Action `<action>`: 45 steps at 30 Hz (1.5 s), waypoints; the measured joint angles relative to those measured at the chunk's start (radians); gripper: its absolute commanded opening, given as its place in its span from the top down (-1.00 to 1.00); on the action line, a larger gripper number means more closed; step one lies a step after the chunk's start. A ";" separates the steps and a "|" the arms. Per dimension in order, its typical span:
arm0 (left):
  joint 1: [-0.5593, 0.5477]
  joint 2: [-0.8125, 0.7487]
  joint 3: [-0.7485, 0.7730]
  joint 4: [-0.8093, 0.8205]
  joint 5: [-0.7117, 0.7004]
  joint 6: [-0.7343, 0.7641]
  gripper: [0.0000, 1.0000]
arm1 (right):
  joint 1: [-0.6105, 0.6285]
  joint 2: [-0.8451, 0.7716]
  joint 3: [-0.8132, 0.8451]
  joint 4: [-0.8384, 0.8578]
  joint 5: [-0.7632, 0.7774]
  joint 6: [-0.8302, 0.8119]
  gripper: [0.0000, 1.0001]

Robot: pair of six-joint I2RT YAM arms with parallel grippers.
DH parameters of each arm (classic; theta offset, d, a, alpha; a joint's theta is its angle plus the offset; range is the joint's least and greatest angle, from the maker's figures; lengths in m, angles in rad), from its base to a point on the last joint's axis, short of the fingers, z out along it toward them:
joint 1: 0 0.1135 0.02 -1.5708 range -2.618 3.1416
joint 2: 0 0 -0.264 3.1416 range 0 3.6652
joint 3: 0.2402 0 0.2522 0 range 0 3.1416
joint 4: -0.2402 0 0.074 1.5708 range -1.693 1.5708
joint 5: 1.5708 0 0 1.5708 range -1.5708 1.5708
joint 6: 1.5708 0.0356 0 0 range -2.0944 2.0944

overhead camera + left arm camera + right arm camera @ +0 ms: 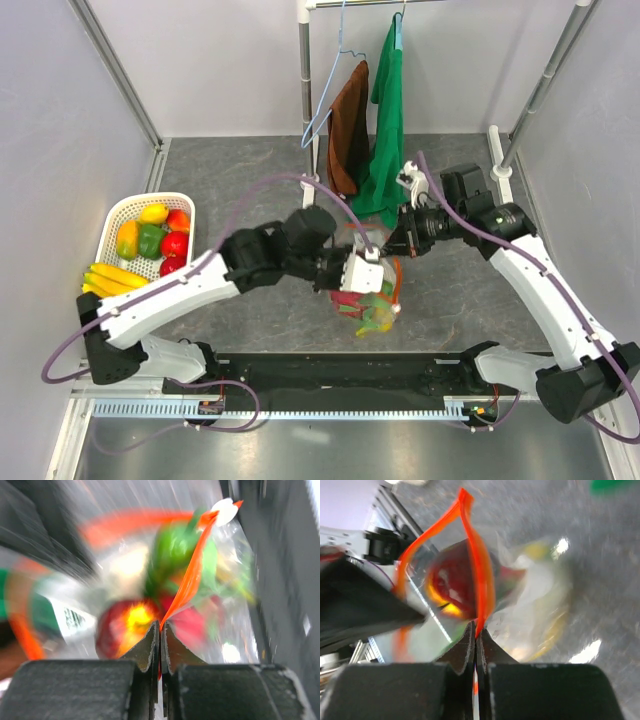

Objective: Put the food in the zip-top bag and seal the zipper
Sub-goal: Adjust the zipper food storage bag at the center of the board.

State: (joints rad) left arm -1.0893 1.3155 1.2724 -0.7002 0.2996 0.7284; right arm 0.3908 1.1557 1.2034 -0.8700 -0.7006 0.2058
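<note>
Closest to me, my left gripper [160, 630] is pressed together on the red-orange zipper [192, 575], and my right gripper [476, 632] is pinching the same strip at another spot. The zip-top bag [368, 300] sits between the two grippers, in the middle of the table [250, 190]. I think the bag is soft, thin and slippery, so it will fold and slide if I grab the clear part. The zipper strip looks like the firmest part, so that is the best place to hold it. The food makes the bag bottom-heavy, I guess, and a weak pinch could let it slip out. Inside the bag I can see a red piece [125, 625] and a green piece [172, 555], but both wrist views are blurry and I cannot tell what else is in there. The small white slider [225, 511] is at the far end of the strip from my left gripper. In the right wrist view the two sides of the strip stand apart, so the mouth looks open there. I cannot tell if the bag rests on the table or hangs. Well off to the bag's left a white basket [150, 197] holds more food, with a banana bunch [112, 277] beside it. Behind the bag hang a brown cloth [348, 125] and a green cloth [388, 120].
</note>
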 measured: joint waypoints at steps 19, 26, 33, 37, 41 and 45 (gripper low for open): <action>-0.029 0.104 0.036 -0.103 0.103 -0.277 0.96 | 0.192 0.220 0.199 -0.057 -0.006 -0.208 0.66; -0.029 0.046 0.035 -0.067 0.106 -0.386 0.96 | 0.212 0.268 0.295 -0.072 0.041 -0.265 0.03; -0.027 0.012 -0.011 -0.034 0.106 -0.418 0.96 | 0.148 0.158 0.253 -0.190 0.131 -0.330 -0.01; -0.025 0.011 -0.022 -0.028 0.107 -0.426 0.96 | 0.046 0.088 0.246 -0.286 0.140 -0.423 -0.02; 0.005 0.011 -0.023 -0.024 0.129 -0.445 0.96 | 0.024 -0.039 0.166 -0.322 0.137 -0.549 -0.01; 0.060 0.011 -0.023 -0.021 0.159 -0.476 0.96 | 0.024 -0.193 0.006 -0.301 0.118 -0.638 -0.01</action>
State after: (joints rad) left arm -1.0298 1.3266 1.2495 -0.7216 0.4587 0.2523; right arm 0.4149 0.9630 1.2098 -1.1709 -0.5823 -0.4320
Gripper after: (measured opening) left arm 0.026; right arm 0.508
